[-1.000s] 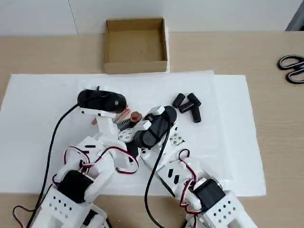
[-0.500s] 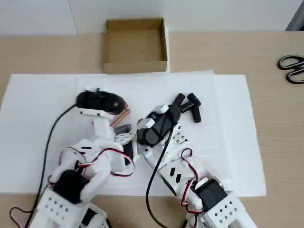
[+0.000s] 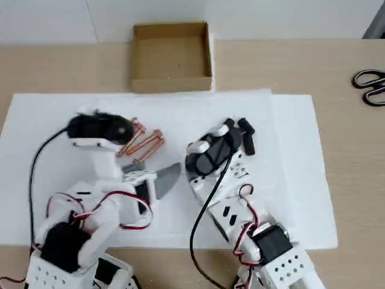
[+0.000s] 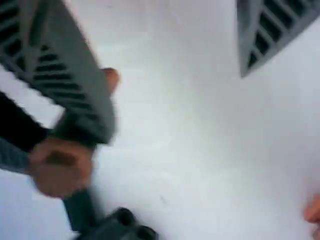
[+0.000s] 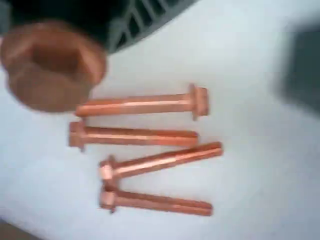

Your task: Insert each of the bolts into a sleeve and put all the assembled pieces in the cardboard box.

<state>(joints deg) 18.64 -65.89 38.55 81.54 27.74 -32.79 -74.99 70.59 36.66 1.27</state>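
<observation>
Four loose bolts (image 5: 135, 135): copper-coloured, long shanks w/ flanged hex heads. They lie flat on the white sheet (image 3: 289, 180), roughly side by side. One is flipped head-to-tail vs. the other three, and two nearly meet at the head end.
Held bolt (image 5: 50, 70): same copper, hex head seen almost end-on, big and blurred close to the R wrist camera. A black part sits right behind it (sleeve or gripper body, can't tell).
R gripper (image 5: 100, 35): clamped on the held bolt, w/ one gray slotted jaw right against the head. It hangs above the loose bolts, not touching them.
L gripper (image 4: 167, 105): jaws spread wide, nothing btwn them, just bare sheet in the gap. Blurred copper shapes sit beside one jaw, outside the gap. In the high view its gray jaw is near the loose bolts' shank ends but apart from them.
Sleeves (image 3: 245, 135): short black tubes, bunched on the sheet just beside the R arm's wrist, well apart from the L gripper.
Box (image 3: 171, 78): brown cardboard, open top, on the table (image 3: 60, 66) just past the sheet's far edge, well apart from both grippers.
Scissors (image 3: 370, 87): dark handles, on the table off the sheet, at the high view's right edge.
</observation>
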